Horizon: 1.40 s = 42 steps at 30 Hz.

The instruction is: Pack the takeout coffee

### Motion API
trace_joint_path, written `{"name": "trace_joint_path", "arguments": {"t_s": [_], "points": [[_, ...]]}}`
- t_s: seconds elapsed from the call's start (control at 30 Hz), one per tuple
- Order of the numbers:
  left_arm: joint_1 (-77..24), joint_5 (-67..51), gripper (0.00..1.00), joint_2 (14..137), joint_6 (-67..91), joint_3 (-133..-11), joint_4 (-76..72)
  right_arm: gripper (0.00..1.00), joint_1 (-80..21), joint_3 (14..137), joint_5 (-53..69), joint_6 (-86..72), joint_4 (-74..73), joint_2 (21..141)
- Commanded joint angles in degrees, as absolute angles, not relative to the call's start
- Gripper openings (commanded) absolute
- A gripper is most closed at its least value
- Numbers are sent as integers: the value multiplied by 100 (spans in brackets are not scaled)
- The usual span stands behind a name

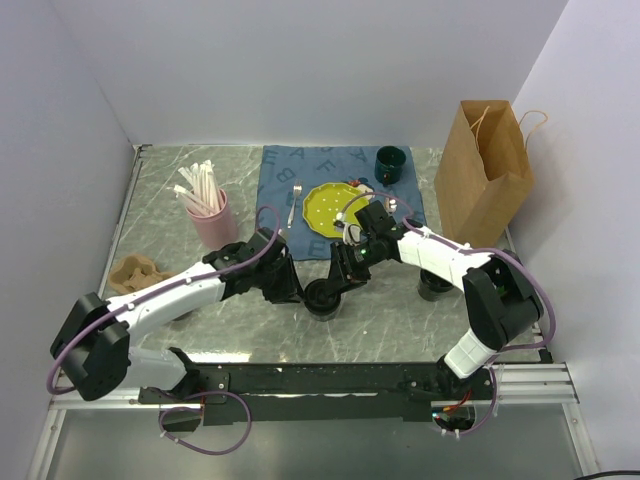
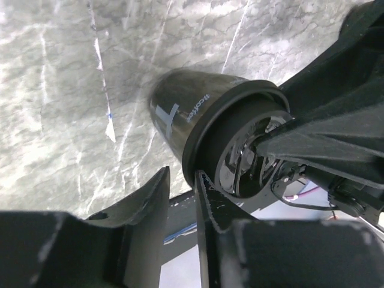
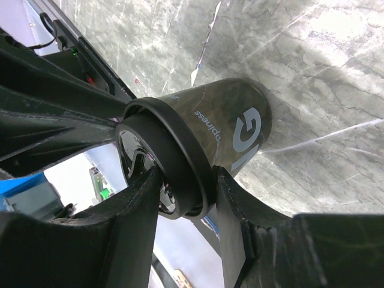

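1. The takeout coffee [image 1: 325,298] stands on the counter [image 1: 400,328] near the arm bases; its white print reads "coffee", "…ppiness" and a large "G".
2. The right gripper [image 3: 186,180] has its fingers clamped on the lid; the left gripper [image 2: 180,180] has its fingers slightly apart and closing at the lid's rim.
3. The grasp looks secured, but the next move is probably to let go of the lid.

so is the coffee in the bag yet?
No: the takeout coffee stands on the table near the arms, well apart from the paper bag at the right rear.
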<state>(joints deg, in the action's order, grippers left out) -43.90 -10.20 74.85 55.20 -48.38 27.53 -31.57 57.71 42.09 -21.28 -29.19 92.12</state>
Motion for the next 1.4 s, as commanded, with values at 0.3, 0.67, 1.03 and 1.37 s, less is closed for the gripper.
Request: {"name": "trace_joint_path", "arguments": {"t_s": [0.3,0.67,1.03,1.37], "points": [[-4412,-949,15,8287,5950,-3499,2259,32,-3050,4992,3639,-1670,-2303,9606],[-4430,-765,15,8288,5994,-3357,2100,31,-3023,5053,3788,-1521,-2311,9519],[-4342,-334,50,7875,5582,-5211,3612,36,-3023,5651,3726,-1037,-3085,9483],[-4236,-712,62,7769,5335,-5633,3252,42,-3015,5844,3885,-897,-3313,9519]]}}
